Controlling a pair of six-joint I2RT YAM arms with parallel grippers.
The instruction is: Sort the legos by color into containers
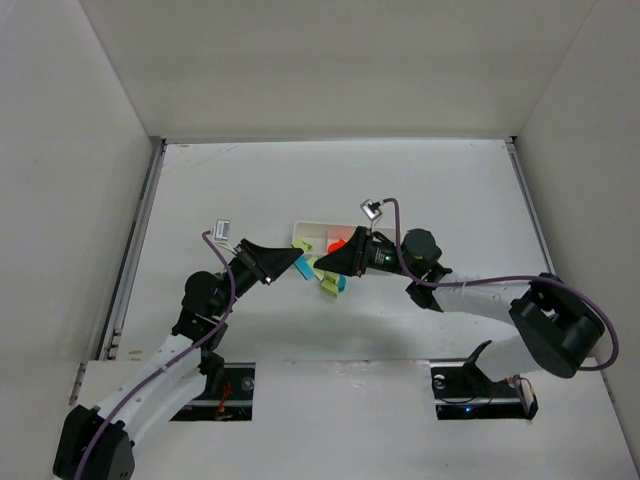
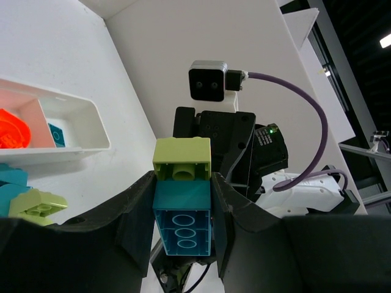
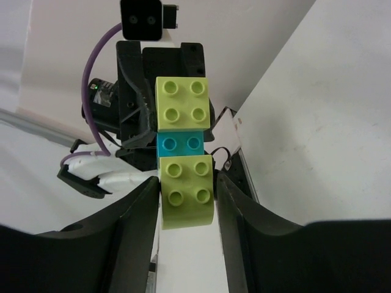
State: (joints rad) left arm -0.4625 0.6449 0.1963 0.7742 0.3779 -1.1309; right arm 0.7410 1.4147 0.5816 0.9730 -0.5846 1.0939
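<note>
My left gripper (image 1: pixel 300 265) (image 2: pixel 182 180) is shut on a cyan-blue lego (image 2: pixel 182 220) with a yellow-green lego (image 2: pixel 182 157) stuck on its far end. My right gripper (image 1: pixel 322 265) (image 3: pixel 187 183) faces it, closing on a yellow-green lego (image 3: pixel 186 192) joined to a cyan one (image 3: pixel 180 145) and a second yellow-green one (image 3: pixel 182 104). The stack hangs just in front of the white tray (image 1: pixel 305 228) (image 2: pixel 61 152). The tray holds an orange-red lego (image 1: pixel 337 240) (image 2: pixel 11 131) and a cyan piece (image 2: pixel 56 134). A loose yellow-green lego (image 1: pixel 328 288) (image 2: pixel 38 202) and a cyan one (image 1: pixel 340 282) lie on the table nearby.
White walls enclose the table on three sides. A metal rail (image 1: pixel 135 250) runs along the left edge. Purple cables (image 1: pixel 470 283) loop from both wrists. The two arms meet tip to tip at the table's middle.
</note>
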